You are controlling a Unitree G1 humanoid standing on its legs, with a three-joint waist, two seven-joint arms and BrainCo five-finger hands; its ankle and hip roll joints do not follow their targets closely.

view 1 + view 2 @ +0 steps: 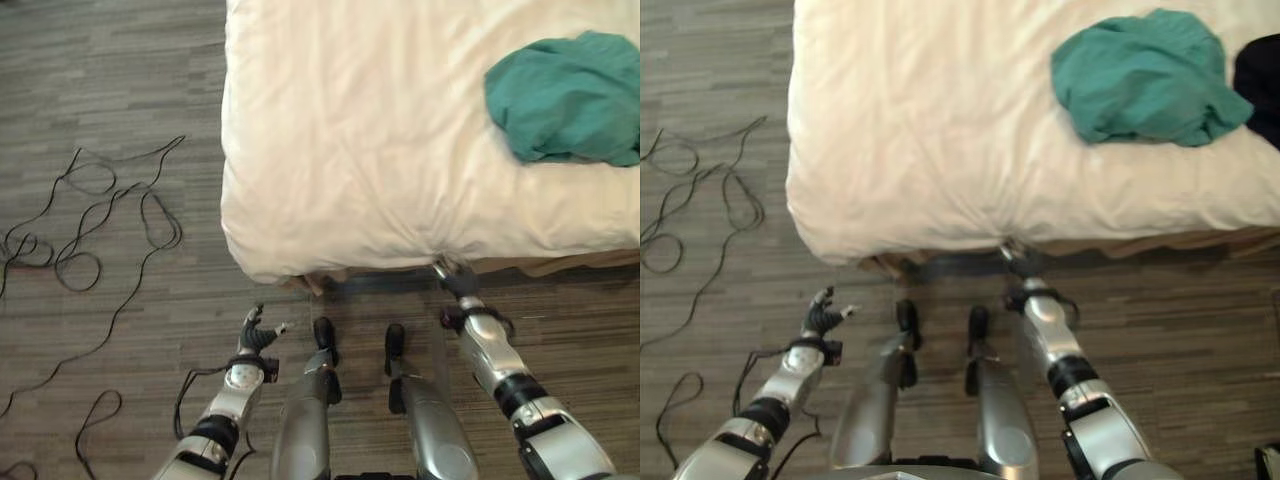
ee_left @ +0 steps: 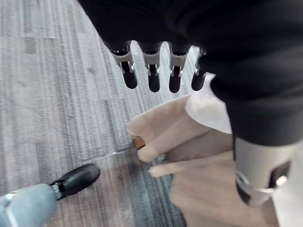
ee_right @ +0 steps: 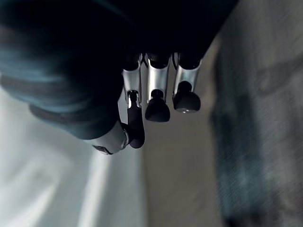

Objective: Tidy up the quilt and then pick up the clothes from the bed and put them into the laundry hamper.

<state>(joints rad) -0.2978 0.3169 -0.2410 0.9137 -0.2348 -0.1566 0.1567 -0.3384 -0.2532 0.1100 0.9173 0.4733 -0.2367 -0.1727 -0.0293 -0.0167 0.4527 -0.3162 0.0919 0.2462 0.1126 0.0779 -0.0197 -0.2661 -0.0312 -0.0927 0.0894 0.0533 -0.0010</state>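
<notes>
A white quilt (image 1: 400, 150) covers the bed, smooth except for creases that run down to its near edge. A crumpled green garment (image 1: 570, 95) lies on it at the far right, and a dark garment (image 1: 1260, 75) shows at the edge beyond it. My right hand (image 1: 458, 283) is raised to the quilt's near edge where the creases meet. Its fingers (image 3: 157, 101) are curled against the thumb, pinching the edge. My left hand (image 1: 255, 338) hangs over the floor in front of the bed's near left corner, fingers (image 2: 152, 71) straight and holding nothing.
A beige bed skirt (image 2: 189, 156) hangs under the quilt, with a wooden bed leg (image 2: 138, 142) at the corner. Grey wood-grain floor (image 1: 100, 100) stretches to the left of the bed and in front of it.
</notes>
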